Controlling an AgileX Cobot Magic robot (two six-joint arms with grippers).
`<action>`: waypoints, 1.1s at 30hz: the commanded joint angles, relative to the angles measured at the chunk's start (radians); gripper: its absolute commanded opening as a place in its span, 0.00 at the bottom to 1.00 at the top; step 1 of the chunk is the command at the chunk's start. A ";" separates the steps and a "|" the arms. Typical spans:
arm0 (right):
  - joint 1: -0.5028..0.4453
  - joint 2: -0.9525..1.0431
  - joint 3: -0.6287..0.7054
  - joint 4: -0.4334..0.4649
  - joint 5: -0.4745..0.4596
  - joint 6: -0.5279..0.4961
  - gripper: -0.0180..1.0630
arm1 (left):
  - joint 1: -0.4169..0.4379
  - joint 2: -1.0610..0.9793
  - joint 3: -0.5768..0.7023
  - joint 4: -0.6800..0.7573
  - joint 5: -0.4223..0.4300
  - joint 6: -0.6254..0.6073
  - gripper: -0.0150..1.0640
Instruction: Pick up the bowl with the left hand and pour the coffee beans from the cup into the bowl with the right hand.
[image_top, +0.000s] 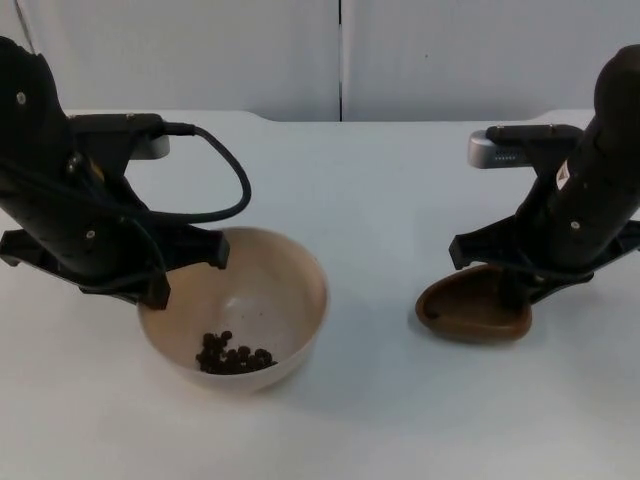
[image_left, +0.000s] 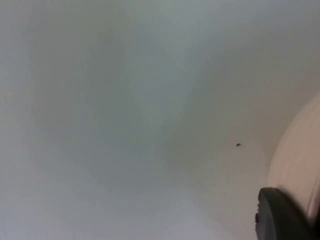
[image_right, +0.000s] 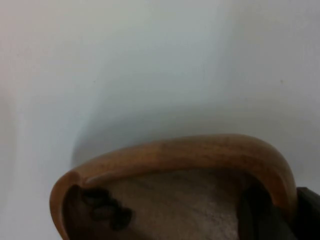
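Bowl: one, cream, beans inside, rim in left gripper; one brown cup, rim in right gripper.

Lighting: even, diffuse, from overhead; no glare on the white table. Shadows: soft, short, under the bowl and beside the wooden cup. Top view: clear throughout. Left wrist view: hazy, bowl wall unfocused. Right wrist view: soft, cup rim and beans blurred.
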 joint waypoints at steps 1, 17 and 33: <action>0.002 -0.004 0.001 -0.001 -0.010 0.002 0.02 | 0.002 -0.001 -0.005 0.005 -0.011 0.001 0.01; 0.002 -0.004 0.001 -0.003 -0.008 0.002 0.06 | 0.002 -0.001 -0.005 0.005 -0.011 0.001 0.19; 0.002 -0.004 0.001 0.001 -0.048 0.027 0.68 | 0.002 -0.001 -0.005 0.005 0.005 0.001 0.68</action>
